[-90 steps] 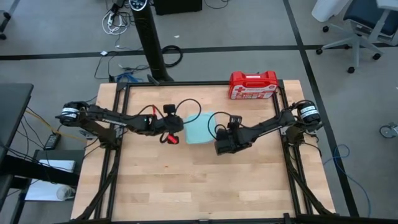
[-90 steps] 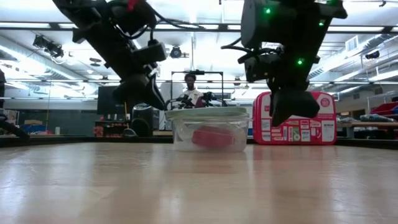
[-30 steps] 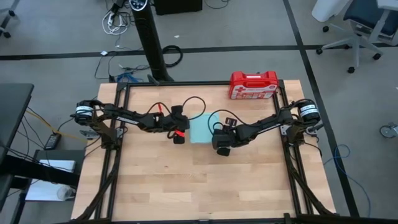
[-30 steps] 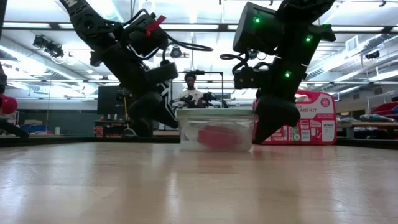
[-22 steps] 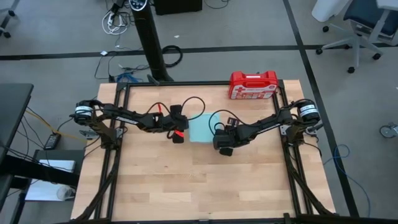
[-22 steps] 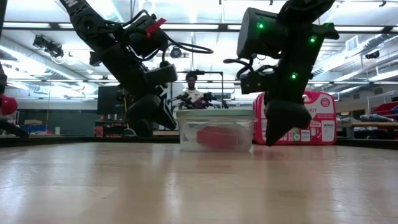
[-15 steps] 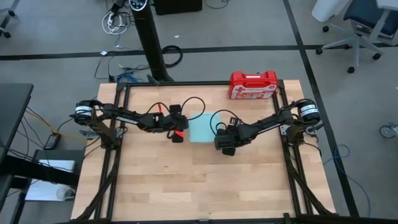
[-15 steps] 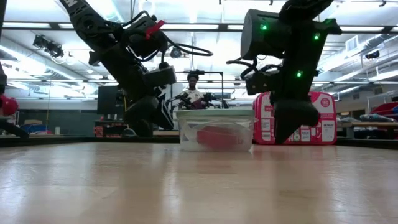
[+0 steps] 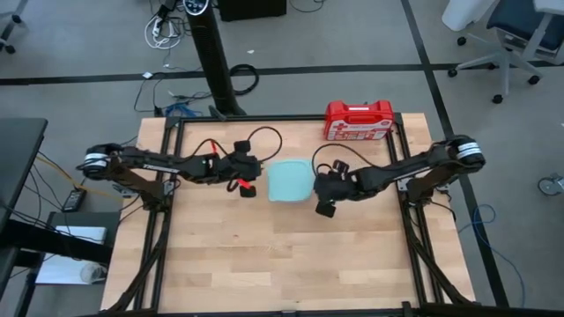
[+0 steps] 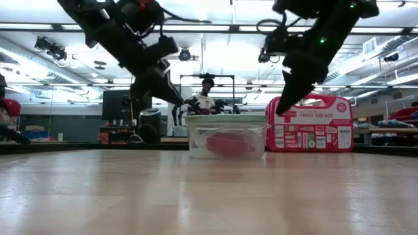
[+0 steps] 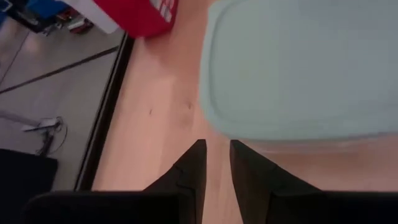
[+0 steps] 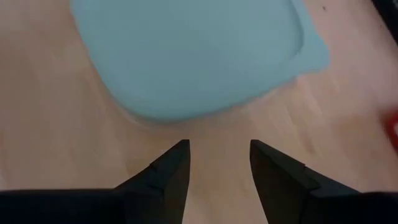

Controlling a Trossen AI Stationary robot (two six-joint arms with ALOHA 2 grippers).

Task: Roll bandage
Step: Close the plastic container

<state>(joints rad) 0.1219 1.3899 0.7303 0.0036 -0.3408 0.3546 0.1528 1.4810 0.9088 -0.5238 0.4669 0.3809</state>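
Note:
The bandage shows as a red lump through the clear wall of a square container, resting on its floor. A pale blue lid covers the container, which stands at mid-table. My left gripper hovers just left of it, open by a narrow gap, with nothing between the fingers. My right gripper hovers just right of it, open wider and also empty. In the low view both grippers hang above the lid's height.
A red first-aid case stands upright at the table's far edge, right of centre. A black frame rail runs around the tabletop. Bare wood stretches from the container to the near edge. A person stands in the room beyond.
Both grippers have risen from beside the container's walls to above lid height. My right gripper has also rolled a little. The container and the bandage inside have shifted slightly right.

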